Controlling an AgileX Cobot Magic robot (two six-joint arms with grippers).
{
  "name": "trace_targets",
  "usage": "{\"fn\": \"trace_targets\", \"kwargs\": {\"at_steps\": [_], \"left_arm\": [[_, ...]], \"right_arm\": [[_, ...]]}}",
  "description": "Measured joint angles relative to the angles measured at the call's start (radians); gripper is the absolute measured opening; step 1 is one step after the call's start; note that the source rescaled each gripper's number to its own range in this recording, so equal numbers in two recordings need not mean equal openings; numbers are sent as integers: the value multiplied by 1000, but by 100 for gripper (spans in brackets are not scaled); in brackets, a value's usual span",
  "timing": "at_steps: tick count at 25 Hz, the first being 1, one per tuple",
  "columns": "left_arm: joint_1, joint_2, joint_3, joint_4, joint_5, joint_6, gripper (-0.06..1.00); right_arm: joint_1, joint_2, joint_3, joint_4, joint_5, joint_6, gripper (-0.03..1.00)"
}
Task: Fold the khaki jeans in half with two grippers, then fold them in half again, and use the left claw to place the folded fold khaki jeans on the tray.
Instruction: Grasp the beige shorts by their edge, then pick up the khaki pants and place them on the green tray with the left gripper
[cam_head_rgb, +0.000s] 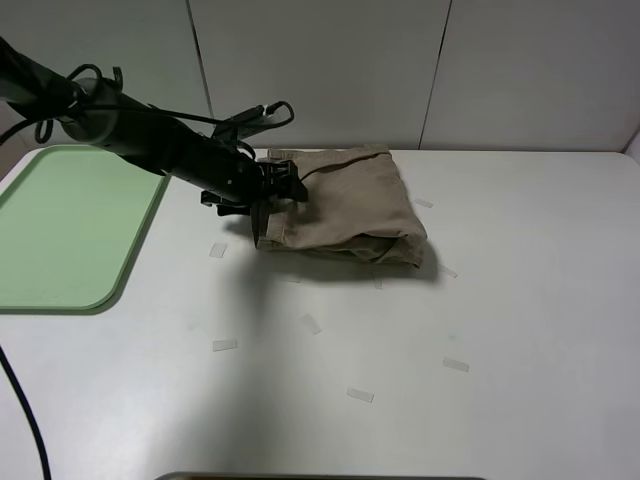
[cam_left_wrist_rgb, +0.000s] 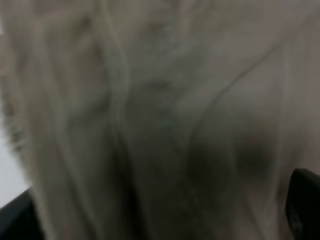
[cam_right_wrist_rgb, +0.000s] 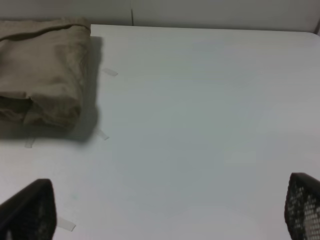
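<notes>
1. The folded khaki-tan cotton jeans (cam_head_rgb: 350, 205) lie as a compact bundle on the white table (cam_head_rgb: 400, 380), well apart from the flat pale mint-green plastic tray (cam_head_rgb: 70, 225), on the side of the tray that faces the table's middle.
2. My left claw (cam_head_rgb: 262, 215), a black pincer on a black arm, is at the bundle's tray-side edge. In the high view one finger points down over that edge, and my left wrist camera is filled with blurred khaki cloth (cam_left_wrist_rgb: 160, 120), so the fabric sits deep between my fingers. They have not yet clenched on it.
3. My right gripper (cam_right_wrist_rgb: 170, 215) hangs on the far side of the jeans from the tray, its two fingers spread wide over bare table, grasping nothing.
4. I judge both folds finished and the carry to the tray to be the step in hand.
5. To do it well I should pinch through every layer at that edge, not only the top one, lift straight up until the bundle clears the table, then move slowly toward the tray so that the folds do not fall open.
6. I should lower it inside the tray's rim before letting go.
</notes>
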Motion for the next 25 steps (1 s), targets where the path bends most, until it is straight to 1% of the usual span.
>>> {"fn": "trace_targets", "kwargs": {"at_steps": [3,5,6,7,8,11,12,13,16,19,21,23,25], "left_arm": [[-14,8,-9,-1,-12,-9,84],[-17,12,-11,-2,-24,-10,78],[-18,13,-11,-2,-31,-10,73],[-20,15,-11,-2,-33,-11,65],[-20,18,-11,-2,-33,-13,54],[-21,26,-10,-4,-29,-20,19],[-21,26,-10,-4,-26,-21,9],[-21,24,-10,-4,-23,-21,5],[-21,24,-10,7,-23,-21,5],[-21,24,-16,51,-14,-42,5],[-21,16,-29,121,-1,-76,5],[-19,2,-41,205,21,-139,4],[-12,-19,-57,350,62,-220,4]], "right_arm": [[0,0,0,0,0,0,100],[0,0,0,0,0,0,100],[0,0,0,0,0,0,100],[0,0,0,0,0,0,100],[0,0,0,0,0,0,100],[0,0,0,0,0,0,100],[0,0,0,0,0,0,100],[0,0,0,0,0,0,100],[0,0,0,0,0,0,100],[0,0,0,0,0,0,100],[0,0,0,0,0,0,100],[0,0,0,0,0,0,100],[0,0,0,0,0,0,100]]}}
